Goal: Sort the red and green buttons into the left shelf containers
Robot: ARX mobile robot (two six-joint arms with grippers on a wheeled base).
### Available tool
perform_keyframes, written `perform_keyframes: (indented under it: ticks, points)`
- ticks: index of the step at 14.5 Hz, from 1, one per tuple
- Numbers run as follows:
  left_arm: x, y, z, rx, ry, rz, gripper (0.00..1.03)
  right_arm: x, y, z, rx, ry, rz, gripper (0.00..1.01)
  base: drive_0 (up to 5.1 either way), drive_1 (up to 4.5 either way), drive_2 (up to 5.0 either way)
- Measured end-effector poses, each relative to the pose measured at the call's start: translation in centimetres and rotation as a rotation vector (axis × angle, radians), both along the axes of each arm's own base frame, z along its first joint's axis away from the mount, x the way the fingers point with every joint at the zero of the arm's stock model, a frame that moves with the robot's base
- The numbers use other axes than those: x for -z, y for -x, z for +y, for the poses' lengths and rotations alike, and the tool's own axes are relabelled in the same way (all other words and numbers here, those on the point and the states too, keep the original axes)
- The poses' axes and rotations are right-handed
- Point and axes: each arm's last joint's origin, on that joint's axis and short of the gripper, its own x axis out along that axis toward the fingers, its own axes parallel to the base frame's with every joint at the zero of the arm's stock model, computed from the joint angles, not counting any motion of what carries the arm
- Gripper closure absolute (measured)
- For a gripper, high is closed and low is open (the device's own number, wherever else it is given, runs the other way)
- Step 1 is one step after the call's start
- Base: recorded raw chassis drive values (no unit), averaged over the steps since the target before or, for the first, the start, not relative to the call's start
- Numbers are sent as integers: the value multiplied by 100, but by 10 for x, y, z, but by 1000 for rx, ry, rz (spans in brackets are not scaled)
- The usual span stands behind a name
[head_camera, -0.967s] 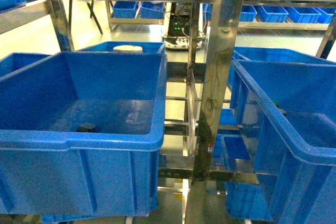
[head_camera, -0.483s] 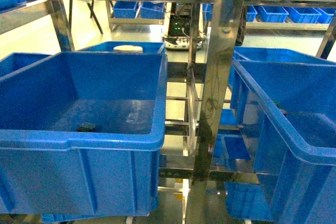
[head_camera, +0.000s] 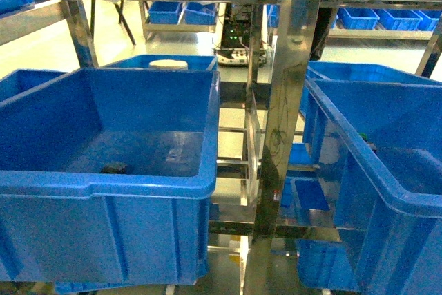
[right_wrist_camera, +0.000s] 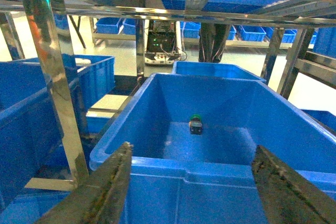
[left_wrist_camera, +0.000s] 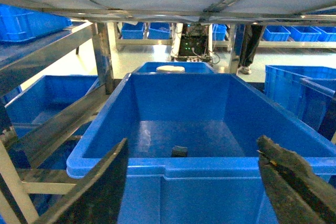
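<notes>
In the head view a large blue tub [head_camera: 138, 186] fills the left shelf, with a small dark button [head_camera: 114, 168] on its floor near the front wall; its cap colour does not show. The left wrist view shows the same tub [left_wrist_camera: 199, 165] and dark button [left_wrist_camera: 179, 151] just past my left gripper [left_wrist_camera: 192, 140], which is open and empty in front of the rim. My right gripper [right_wrist_camera: 193, 146] is open and empty before another big tub [right_wrist_camera: 210, 169], where a green-capped button [right_wrist_camera: 196, 124] stands on the floor. Neither gripper appears in the head view.
A steel shelf post [head_camera: 280, 122] stands between the left tub and the right tub [head_camera: 376, 191]. More blue tubs sit behind and at far left [head_camera: 24, 81]; one behind carries a white disc [head_camera: 168, 64]. A shelf board hangs close overhead [left_wrist_camera: 168, 1]. Small blue bins line the far racks.
</notes>
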Motion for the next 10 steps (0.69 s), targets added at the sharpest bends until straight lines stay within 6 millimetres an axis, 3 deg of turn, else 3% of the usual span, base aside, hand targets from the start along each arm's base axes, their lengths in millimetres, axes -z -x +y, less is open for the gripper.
perform_keyframes:
  ticks: [2, 3, 10]
  points:
    - [0, 0, 0, 0, 0, 0, 4, 0, 0, 0, 0, 0, 0, 10, 0, 0, 0]
    - [0, 0, 0, 0, 0, 0, 5, 0, 0, 0, 0, -1, 0, 1, 0, 0, 0]
    - [0, 0, 0, 0, -1, 0, 5, 0, 0, 0, 0, -1, 0, 3, 0, 0, 0]
